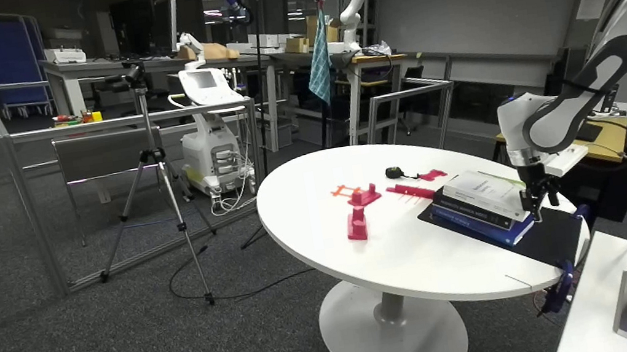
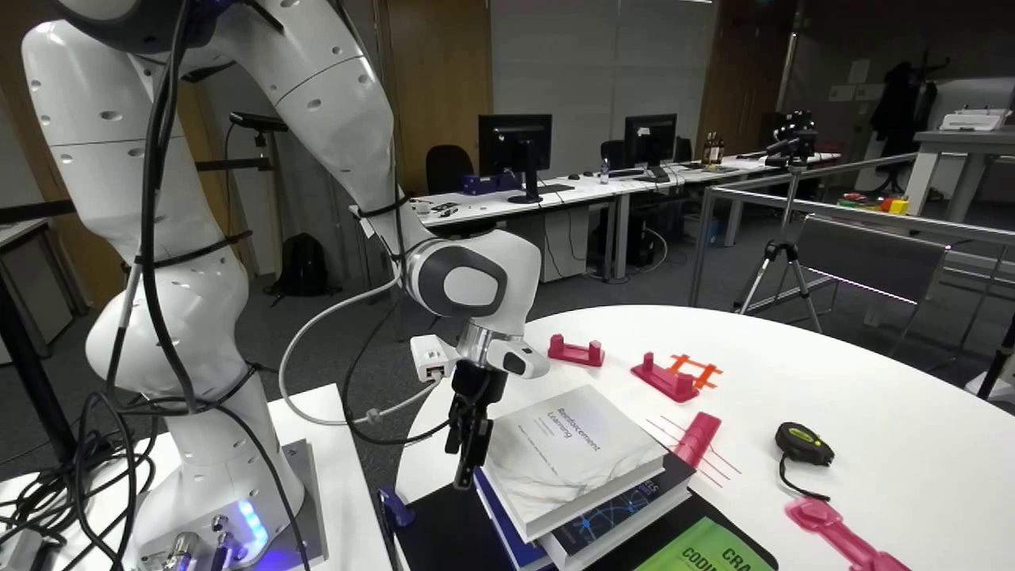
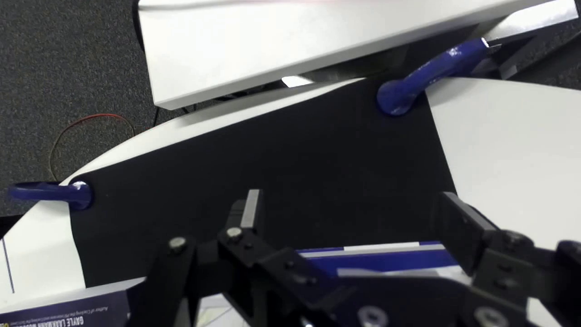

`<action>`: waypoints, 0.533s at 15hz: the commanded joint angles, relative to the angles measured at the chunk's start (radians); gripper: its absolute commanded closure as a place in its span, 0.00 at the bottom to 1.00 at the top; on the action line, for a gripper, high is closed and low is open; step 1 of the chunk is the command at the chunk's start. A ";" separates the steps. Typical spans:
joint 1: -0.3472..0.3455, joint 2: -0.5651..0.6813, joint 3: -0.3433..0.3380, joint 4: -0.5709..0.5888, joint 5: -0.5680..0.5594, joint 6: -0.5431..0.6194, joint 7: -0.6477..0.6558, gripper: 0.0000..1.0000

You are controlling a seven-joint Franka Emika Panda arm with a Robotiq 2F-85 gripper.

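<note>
Notably, empty gripper (image 3: 356,213) spread wide beside stacked books (image 2: 575,456), over black mat (image 3: 327,159) near the edge of the table (image 3: 508,136); an exterior view crops the green book (image 2: 686,549).

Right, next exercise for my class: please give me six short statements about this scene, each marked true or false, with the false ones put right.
1. The gripper is open. True.
2. The white book lies on the dark book. True.
3. The dark book lies straight on the mat. False: it rests on the blue book.
4. The gripper squeezes the white book. False: it holds nothing.
5. The tape measure lies on the table. True.
6. The tape measure touches the white book. False: they lie apart.
</note>
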 commanded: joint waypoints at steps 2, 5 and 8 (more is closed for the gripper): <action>0.008 0.061 0.000 0.040 0.022 0.074 0.032 0.00; 0.011 0.087 -0.002 0.048 0.012 0.124 0.034 0.00; 0.015 0.098 -0.002 0.057 -0.008 0.166 0.044 0.00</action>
